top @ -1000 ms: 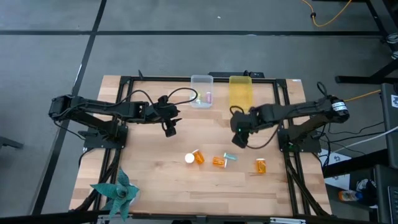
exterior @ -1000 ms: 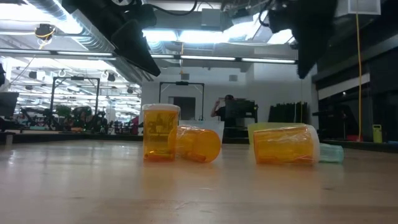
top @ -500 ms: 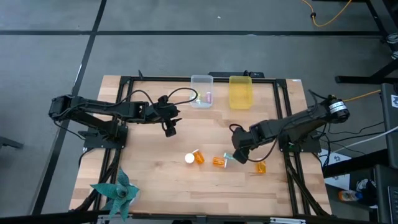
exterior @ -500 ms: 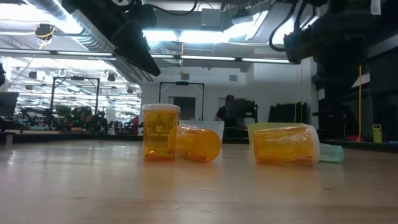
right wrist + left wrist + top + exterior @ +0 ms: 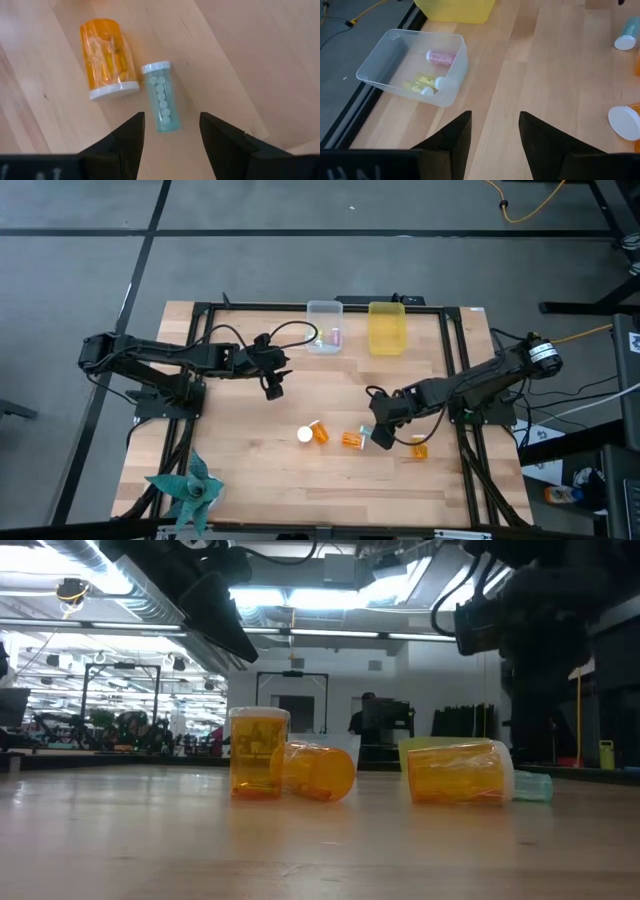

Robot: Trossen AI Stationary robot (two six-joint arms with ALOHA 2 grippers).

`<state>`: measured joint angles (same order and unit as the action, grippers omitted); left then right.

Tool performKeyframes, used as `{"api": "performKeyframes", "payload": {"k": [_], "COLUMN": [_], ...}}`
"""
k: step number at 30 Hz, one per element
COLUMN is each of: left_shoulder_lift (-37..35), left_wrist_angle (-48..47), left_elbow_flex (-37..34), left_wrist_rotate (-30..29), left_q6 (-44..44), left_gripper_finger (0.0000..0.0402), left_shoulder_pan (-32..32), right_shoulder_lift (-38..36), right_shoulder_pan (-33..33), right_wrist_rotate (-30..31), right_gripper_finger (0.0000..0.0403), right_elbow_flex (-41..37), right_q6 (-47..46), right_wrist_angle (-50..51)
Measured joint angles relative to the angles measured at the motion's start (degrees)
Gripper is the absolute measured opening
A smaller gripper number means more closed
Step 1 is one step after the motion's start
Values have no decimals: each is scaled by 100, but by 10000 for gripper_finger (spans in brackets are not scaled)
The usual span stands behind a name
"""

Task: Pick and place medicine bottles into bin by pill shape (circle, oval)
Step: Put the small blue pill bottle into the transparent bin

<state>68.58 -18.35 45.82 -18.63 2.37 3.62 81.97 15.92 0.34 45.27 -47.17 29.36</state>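
Observation:
Three amber bottles with white caps [image 5: 316,432] [image 5: 353,440] [image 5: 419,447] lie or stand mid-table, and a small teal vial [image 5: 162,96] lies on its side beside the middle amber bottle [image 5: 106,59]. My right gripper [image 5: 171,127] is open just above the teal vial, its fingers on either side of the vial's closed end without touching it. My left gripper [image 5: 495,131] is open and empty, hovering near the clear bin [image 5: 412,67], which holds a pink vial [image 5: 440,57] and two yellow-filled ones [image 5: 422,84].
The yellow bin [image 5: 387,327] stands beside the clear bin [image 5: 324,326] at the table's far edge. A teal paper pinwheel [image 5: 190,487] sits at the near left corner. Bare wood lies between the bins and the bottles.
My right gripper has moved from near the yellow bin toward the table's near edge and down, ending over the teal vial. The bottles have stayed where they were.

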Motion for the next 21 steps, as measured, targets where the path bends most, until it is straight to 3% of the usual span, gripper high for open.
{"api": "performKeyframes", "payload": {"k": [8,21], "left_shoulder_lift": [0,-2], "left_wrist_angle": [0,2], "left_elbow_flex": [0,0], "left_wrist_rotate": [0,-33], "left_q6": [13,2], "left_gripper_finger": [157,157], "left_shoulder_pan": [0,0], "right_shoulder_lift": [0,0], "right_shoulder_pan": [0,15], "right_wrist_rotate": [439,-665], "right_gripper_finger": [192,192], "right_elbow_flex": [-132,-119], "right_q6": [-51,42], "right_wrist_angle": [-91,-135]}}
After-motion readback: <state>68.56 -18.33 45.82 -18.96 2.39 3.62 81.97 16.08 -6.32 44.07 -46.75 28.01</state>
